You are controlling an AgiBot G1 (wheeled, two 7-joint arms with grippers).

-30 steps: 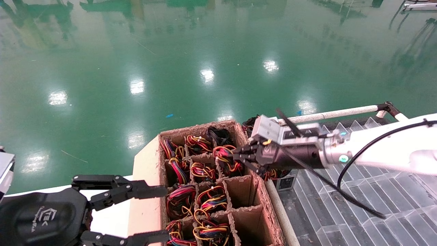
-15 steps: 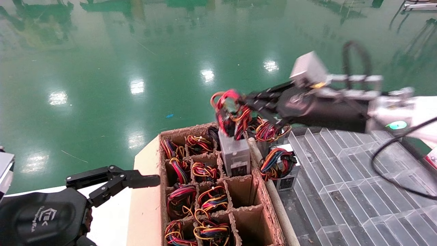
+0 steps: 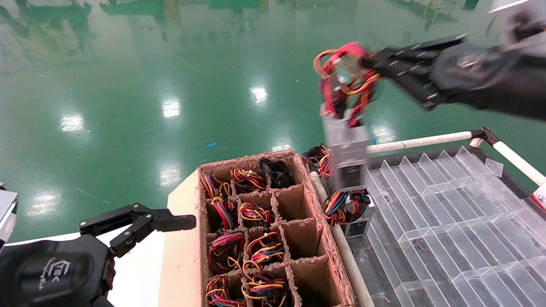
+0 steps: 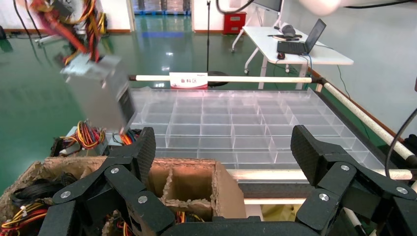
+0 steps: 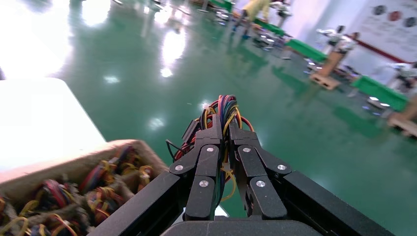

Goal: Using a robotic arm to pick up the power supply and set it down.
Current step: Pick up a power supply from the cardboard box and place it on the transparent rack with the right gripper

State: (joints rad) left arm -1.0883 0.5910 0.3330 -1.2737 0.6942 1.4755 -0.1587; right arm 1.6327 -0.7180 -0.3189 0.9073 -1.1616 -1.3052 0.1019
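Half the job looks done from where you sit: the power supply point(image 3: 346, 147) is out of the cardboard crate point(image 3: 326, 251) and hanging in the air, with the set-down still ahead of you. Your right gripper point(image 3: 377, 64) is clenched on the unit's tied wire bundle point(image 3: 347, 83), up at about 1 o'clock in the head view, and the grey box dangles below the wires, tilted, touching nothing. The right wrist view confirms it: the fingers point(image 5: 209, 162) are pinched together with red, yellow and black wires point(image 5: 223, 113) squeezed between them.

The box hangs above the far-left corner of the clear compartment tray point(image 3: 448, 213), roughly over another unit point(image 3: 352, 211) that already rests there at the tray's edge, just beside the crate. A further bundle point(image 3: 318, 157) lies behind it at 12 o'clock of that unit. In the crate, the slot point(image 3: 292, 200) in the right column below the all-black bundle point(image 3: 275, 168) now stands bare, and most other cells hold wire bundles.

Your left gripper point(image 3: 140, 221) is parked at 8 o'clock, released with its jaws spread wide, beside the crate's outer flap.

What remains, by my reading: carry the swinging load over a free spot on the tray, lower it until the box rests, then let go. Since you hold wires and not the case, expect it to sway.
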